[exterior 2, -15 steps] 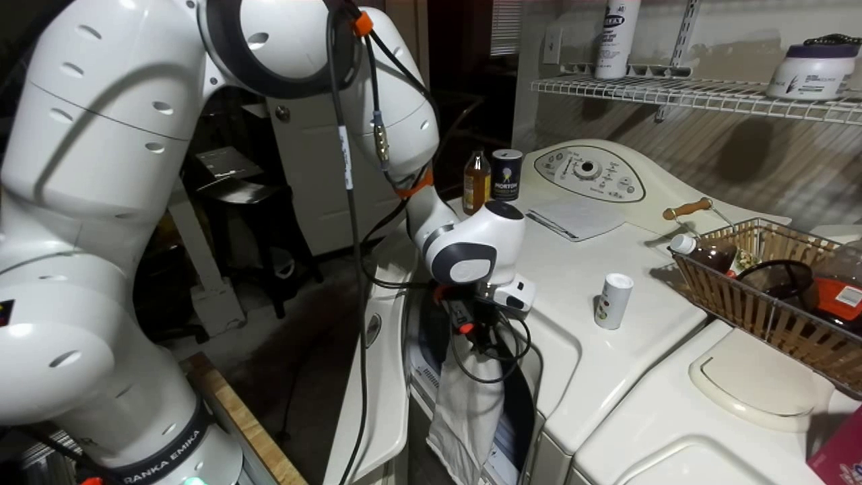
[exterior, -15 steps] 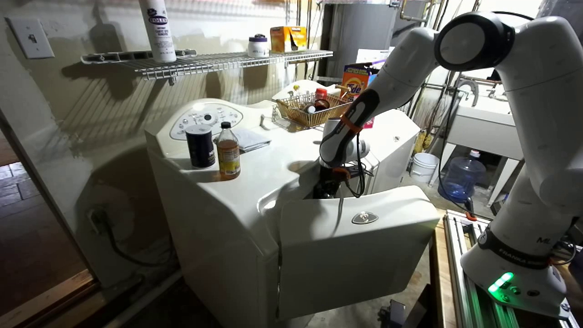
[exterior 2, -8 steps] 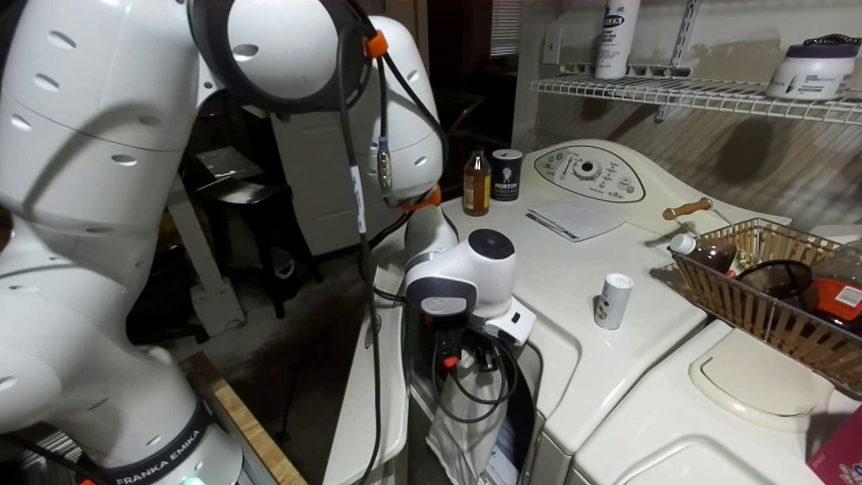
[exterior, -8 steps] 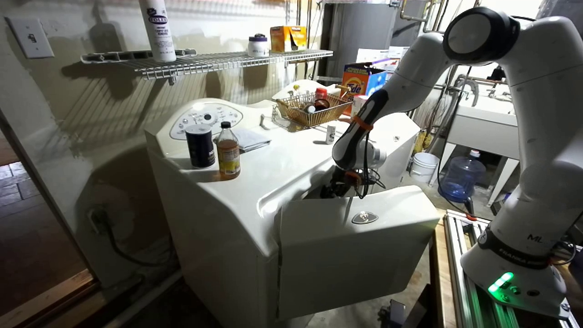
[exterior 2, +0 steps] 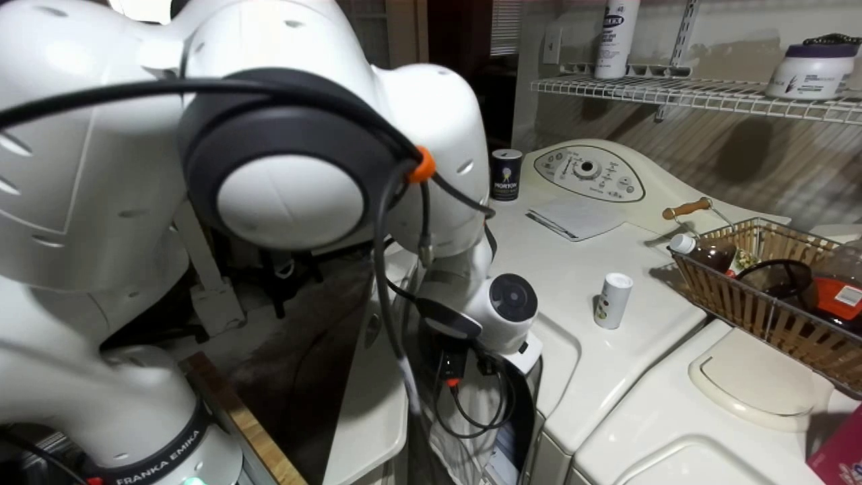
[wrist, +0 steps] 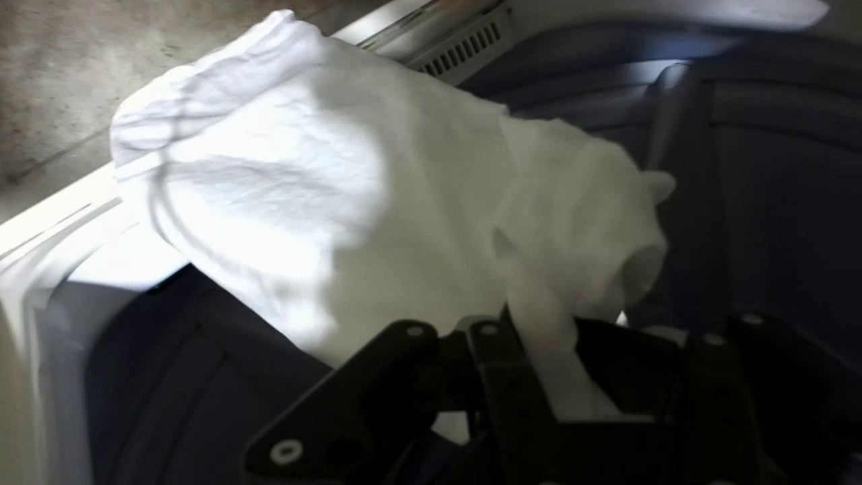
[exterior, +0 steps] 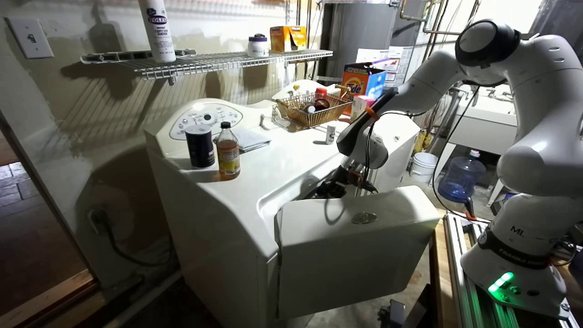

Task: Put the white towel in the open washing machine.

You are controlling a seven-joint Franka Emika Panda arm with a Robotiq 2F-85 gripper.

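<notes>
In the opening of the open washing machine [exterior: 214,237] hangs the white towel [wrist: 417,236], one end reaching across the lip. The gripper [wrist: 547,330] has its jaws clamped on a fold of it. A basket [exterior 2: 734,300] holds a white-capped bottle [exterior 2: 715,256], among other things. Against half a second ago, the gripper leans further and the arm [exterior: 542,118] is lower at the elbow.

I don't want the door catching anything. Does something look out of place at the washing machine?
Yes: in the wrist view, the white towel extends over the edge of the washing machine, one end outside, above the floor. It looks odd because a load belongs wholly inside; shutting the door might catch that end.
</notes>
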